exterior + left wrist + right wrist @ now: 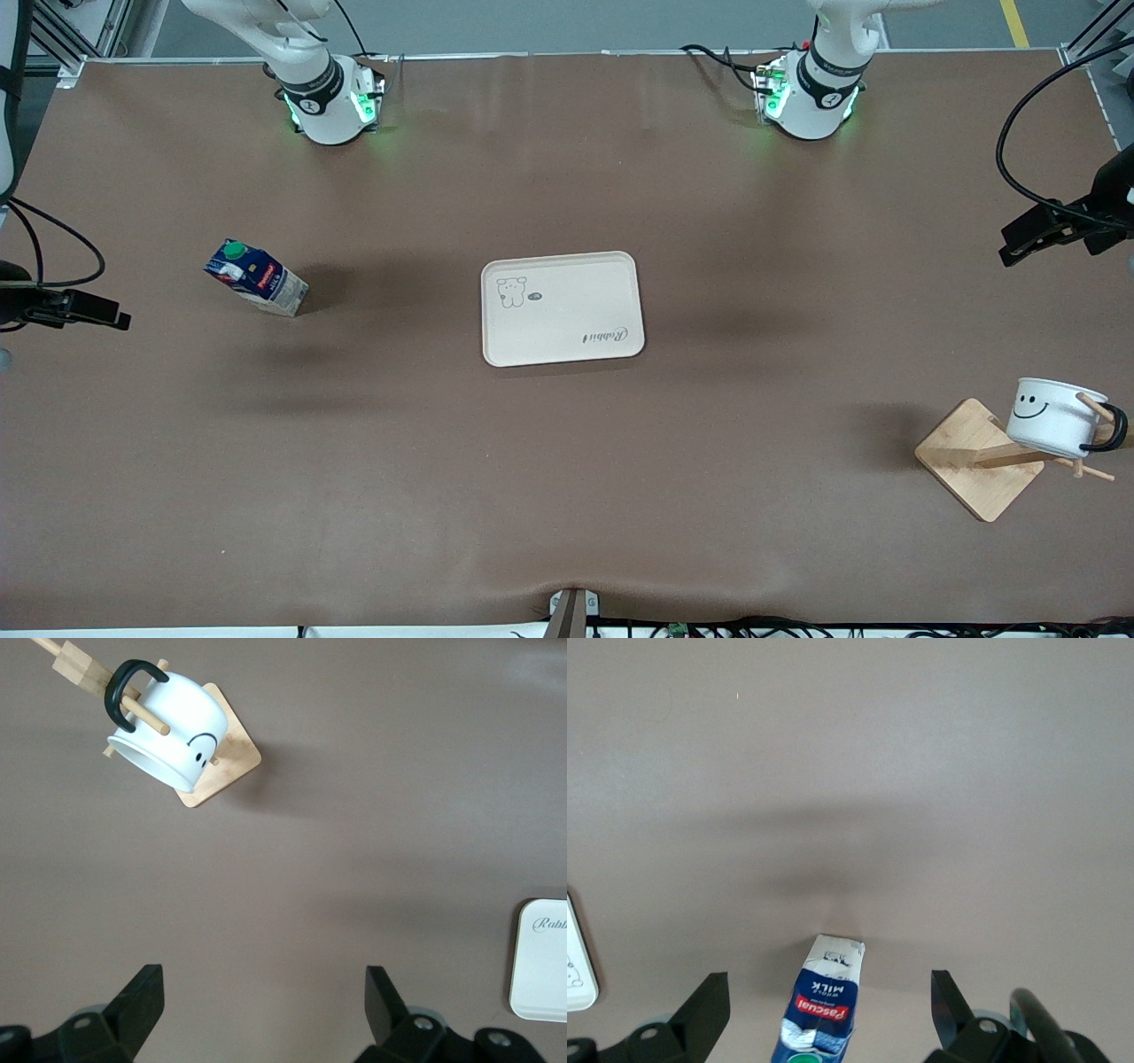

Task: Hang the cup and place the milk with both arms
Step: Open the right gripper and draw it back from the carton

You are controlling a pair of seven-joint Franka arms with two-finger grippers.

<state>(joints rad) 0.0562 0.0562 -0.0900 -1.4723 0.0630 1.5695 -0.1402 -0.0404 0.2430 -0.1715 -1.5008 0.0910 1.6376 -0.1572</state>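
Both pairs of fingers stand spread and empty: your left gripper [260,1014] over bare table, your right gripper [824,1014] above the milk [256,277], mid-left in the front view. Watch that tall carton; an off-centre close could tip it. The cup [1055,416] already hangs on the wooden rack [982,458], lower right. Nothing blocks the tray [562,307] at centre.

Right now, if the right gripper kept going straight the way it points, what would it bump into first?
Probably the milk: it stands between the open right gripper fingers. Depth is unclear, so it might reach bare table first.
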